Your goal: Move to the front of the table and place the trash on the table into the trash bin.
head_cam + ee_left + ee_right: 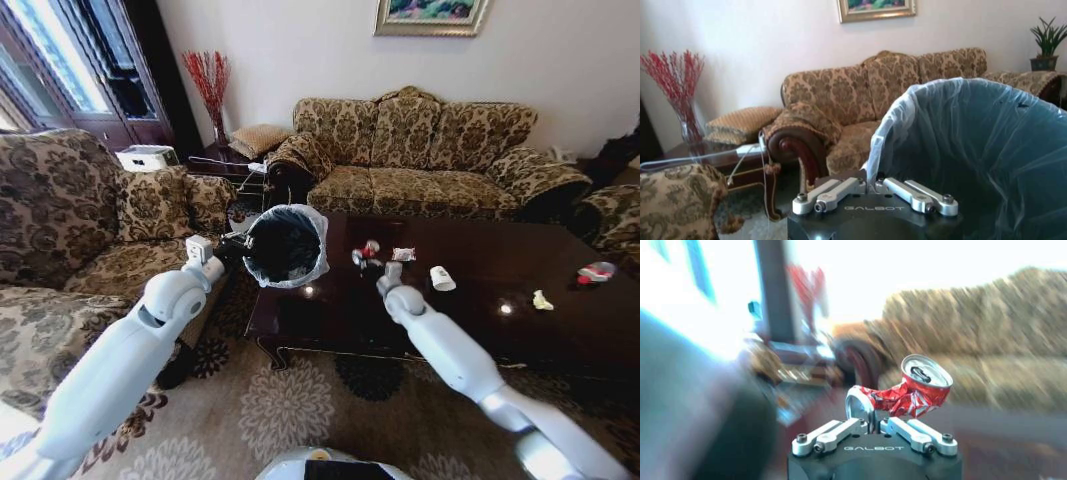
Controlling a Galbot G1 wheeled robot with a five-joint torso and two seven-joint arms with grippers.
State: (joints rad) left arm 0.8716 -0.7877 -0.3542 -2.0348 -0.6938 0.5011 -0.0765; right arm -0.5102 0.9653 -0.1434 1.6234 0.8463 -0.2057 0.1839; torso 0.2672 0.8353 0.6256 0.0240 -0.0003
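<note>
The right gripper [875, 426] holds a crushed red-and-silver aluminium can [907, 390], jaws clamped on its crumpled waist, at centre frame in the head view, above the glossy dark reddish-brown wooden coffee table [480, 330]. I judge the can light, thin-walled, slippery and easily dented; that pinched middle grips best. The left gripper [873, 192], jaws clamped on the rim, holds the round black trash bin with its thin plastic liner [285, 245] left of centre.

Table [480, 300]: glossy dark reddish-brown wood; we see it before the sofa. Trash bin [285, 245]: black, with a thin pale liner over its rim, tilted with its mouth toward us, at the table's left end. Trash: crushed red can [910, 390] held aloft; wrapper [403, 254], white cup [442, 278], pale scrap [541, 300] and red-and-white piece [597, 271] spread along the tabletop.
</note>
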